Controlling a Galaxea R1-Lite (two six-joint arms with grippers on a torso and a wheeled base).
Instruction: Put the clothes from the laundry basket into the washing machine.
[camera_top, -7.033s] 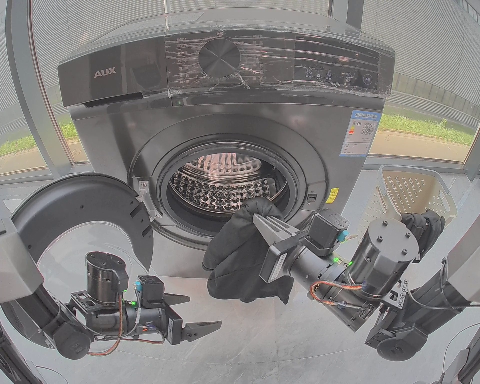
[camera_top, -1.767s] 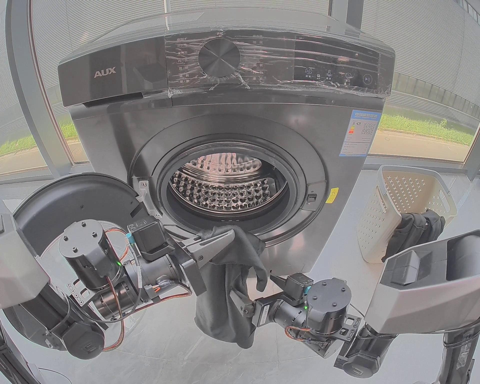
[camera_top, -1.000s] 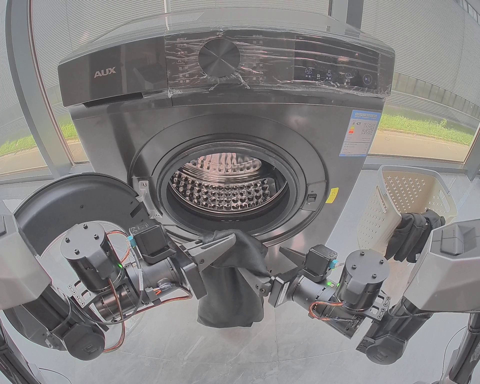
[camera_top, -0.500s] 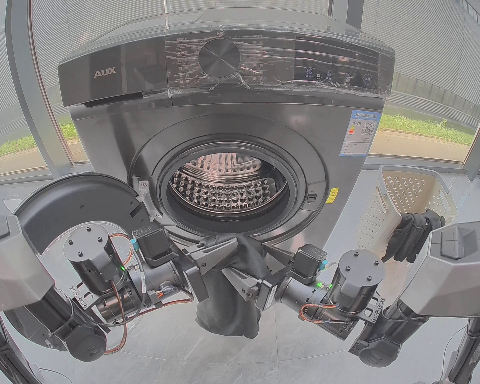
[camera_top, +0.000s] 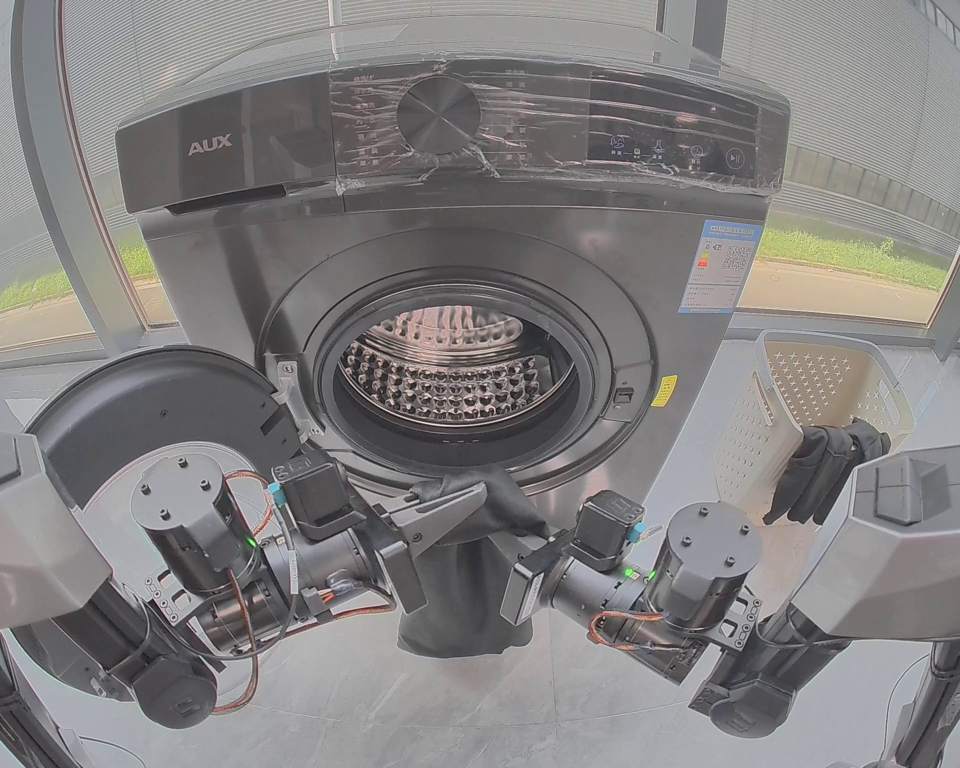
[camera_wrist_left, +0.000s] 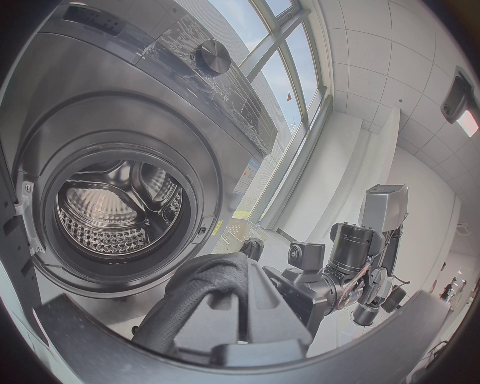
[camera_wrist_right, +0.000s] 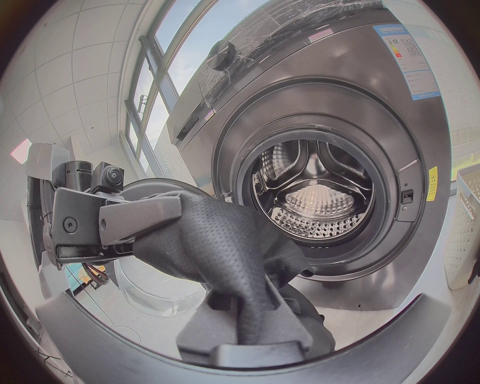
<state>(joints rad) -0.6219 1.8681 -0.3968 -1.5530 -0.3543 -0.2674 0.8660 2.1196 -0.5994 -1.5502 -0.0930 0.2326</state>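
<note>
**Black garment in both claws, just short of the drum mouth**

Both my claws are clamped on one black garment (camera_top: 462, 590). My left claw (camera_top: 450, 505) pinches its top fold. My right claw (camera_wrist_right: 248, 320), just beside it, has cloth nipped between its fingers. The rest of the garment hangs straight down below both claws toward the floor (camera_top: 540, 700); I cannot tell whether the hem touches.

I judge this to be the loading step, about midway. This piece is out of the basket but not yet in the washing machine (camera_top: 450, 240). Its top fold sits right at the lower lip (camera_top: 560, 470) of the door opening, just ahead of my claws and a little above them. As I read it, the next move calls for lifting both claws over that lip. Then I would push forward far enough that the hanging length follows inside rather than trailing down the front.

The lip is the edge to clear. The open door (camera_top: 150, 410) stands close outside my left claw, so there is little room to swing that way. Outside my right claw there is open floor.

Past the lip, the drum (camera_top: 455, 375) is wide and deep. Farthest off, well beyond my right claw, is the laundry basket (camera_top: 830, 385), with another dark garment (camera_top: 825, 465) draped over its rim.
</note>
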